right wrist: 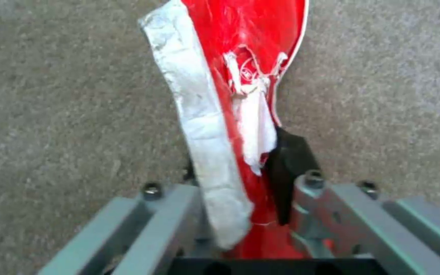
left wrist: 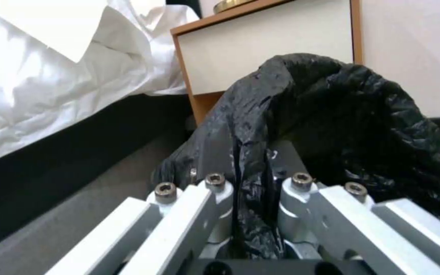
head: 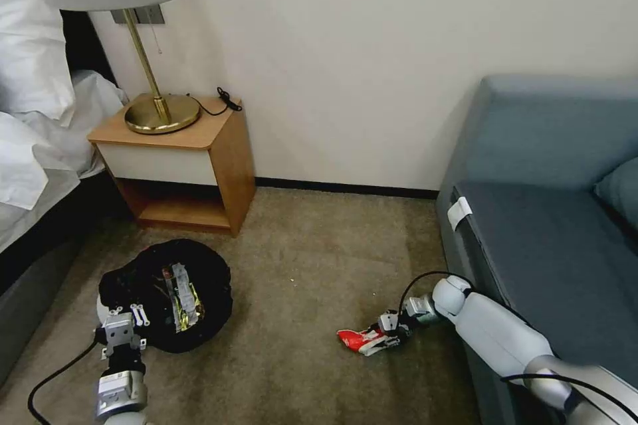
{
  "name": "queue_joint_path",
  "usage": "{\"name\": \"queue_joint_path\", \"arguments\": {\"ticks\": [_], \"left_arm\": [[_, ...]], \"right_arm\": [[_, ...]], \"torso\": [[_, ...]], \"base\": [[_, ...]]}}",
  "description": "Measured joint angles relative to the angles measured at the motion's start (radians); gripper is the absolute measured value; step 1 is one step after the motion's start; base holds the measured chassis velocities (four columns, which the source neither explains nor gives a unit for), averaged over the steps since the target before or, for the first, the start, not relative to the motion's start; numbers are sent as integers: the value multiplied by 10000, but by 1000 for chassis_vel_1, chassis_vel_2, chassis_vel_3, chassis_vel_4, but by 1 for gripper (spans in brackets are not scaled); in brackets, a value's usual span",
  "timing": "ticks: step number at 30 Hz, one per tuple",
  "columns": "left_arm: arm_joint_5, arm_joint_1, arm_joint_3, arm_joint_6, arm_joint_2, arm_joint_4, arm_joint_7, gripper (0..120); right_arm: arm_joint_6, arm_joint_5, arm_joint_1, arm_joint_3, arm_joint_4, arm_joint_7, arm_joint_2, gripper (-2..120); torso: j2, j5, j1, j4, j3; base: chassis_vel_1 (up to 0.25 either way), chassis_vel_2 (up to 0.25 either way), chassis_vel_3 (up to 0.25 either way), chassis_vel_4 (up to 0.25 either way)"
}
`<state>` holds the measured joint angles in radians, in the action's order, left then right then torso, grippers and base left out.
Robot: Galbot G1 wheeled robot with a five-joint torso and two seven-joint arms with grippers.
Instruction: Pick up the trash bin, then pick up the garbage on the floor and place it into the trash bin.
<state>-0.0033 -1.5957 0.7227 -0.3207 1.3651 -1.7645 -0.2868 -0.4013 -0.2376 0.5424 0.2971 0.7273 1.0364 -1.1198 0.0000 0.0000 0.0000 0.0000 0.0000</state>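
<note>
**Trash bin held by the left gripper, red packet pinched by the right**

The trash bin (head: pixel 166 295) sits low over the carpet (head: pixel 299 279) in front of the nightstand (head: pixel 179 159), between it and the robot, with the bed (head: pixel 33 146) just to the nightstand's left. Its black bag (left wrist: pixel 332 126) is folded over the rim, and litter with a clear, shiny surface lies inside. The left gripper (head: pixel 129 315) has closed its fingers on the bin's near rim; in the left wrist view a fold of the black bag is squeezed between the two fingers (left wrist: pixel 215 191), with almost no gap left.

Well to the right of the nightstand, close to the front of the blue-grey sofa (head: pixel 551 212), the right gripper (head: pixel 385 339) reaches down to the carpet. Its fingers (right wrist: pixel 291 168) are closed narrowly on the near end of the crushed red-and-white packet (right wrist: pixel 240 76), which sticks out past the fingertips toward the bin's side. Whether the packet touches the carpet or hangs just above it cannot be told.

A brass lamp (head: pixel 159 106) and a black cable (head: pixel 226 101) rest on the nightstand's top.
</note>
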Motion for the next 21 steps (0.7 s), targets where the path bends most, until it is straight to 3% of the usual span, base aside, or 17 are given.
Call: {"name": "queue_joint_path", "arguments": {"ticks": [4, 21], "left_arm": [[-37, 16, 20, 30, -65, 22, 24, 6], [-53, 65, -25, 111, -151, 46, 65, 6]], "right_arm": [[-125, -73, -60, -172, -204, 133, -196, 0], [-517, 477, -527, -1153, -630, -99, -1024, 0]], "torso": [[-1, 0, 0, 0, 1], [0, -2, 0, 2, 1]], "base": [[0, 0, 0, 0], [0, 0, 0, 0]]}}
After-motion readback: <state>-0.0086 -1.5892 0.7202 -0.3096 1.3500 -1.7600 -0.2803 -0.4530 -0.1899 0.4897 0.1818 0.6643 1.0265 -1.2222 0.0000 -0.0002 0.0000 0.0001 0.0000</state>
